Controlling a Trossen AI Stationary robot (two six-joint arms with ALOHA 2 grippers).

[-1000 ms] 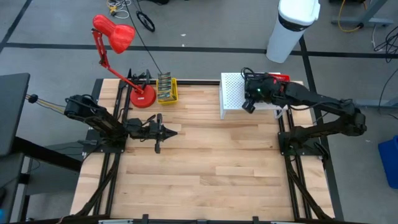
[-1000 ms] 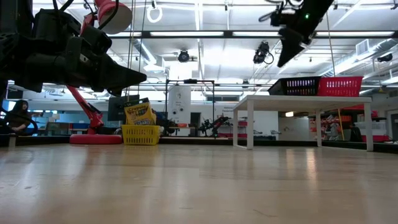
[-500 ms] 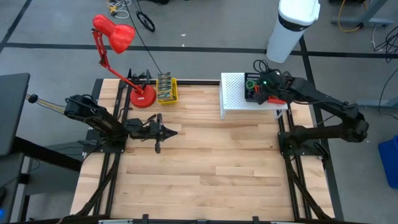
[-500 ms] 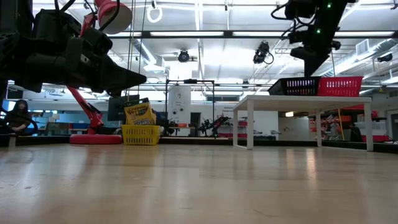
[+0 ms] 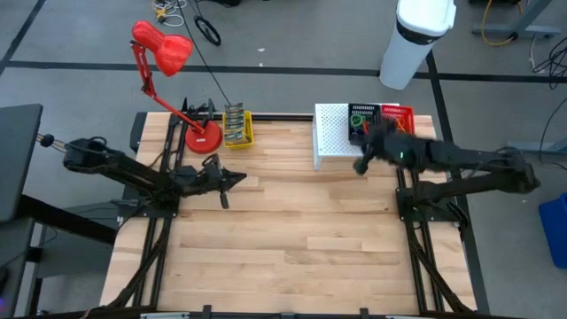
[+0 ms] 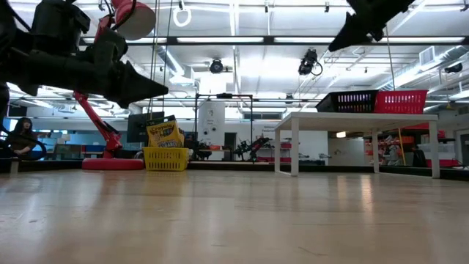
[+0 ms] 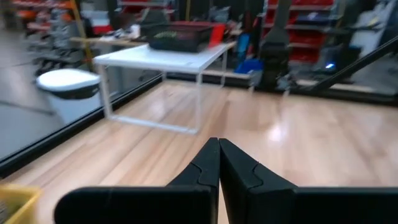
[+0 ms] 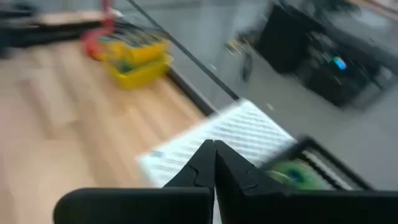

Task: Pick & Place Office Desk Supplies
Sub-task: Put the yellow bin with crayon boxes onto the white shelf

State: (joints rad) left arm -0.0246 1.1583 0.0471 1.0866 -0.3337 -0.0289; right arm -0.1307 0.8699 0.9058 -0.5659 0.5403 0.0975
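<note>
Right end effector point(image 5: 359, 166) closed, empty, beside the white riser point(image 5: 331, 133); left end effector point(image 5: 239, 180) closed, empty.

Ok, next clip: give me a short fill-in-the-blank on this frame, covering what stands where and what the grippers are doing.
1. The crayon boxes stand in a ____ basket beside the red lamp's base.
2. The black basket and the red basket sit on top of the white ____.
3. Both the left gripper and the right gripper are shut and hold ____.

Missing words: yellow; riser; nothing
</note>
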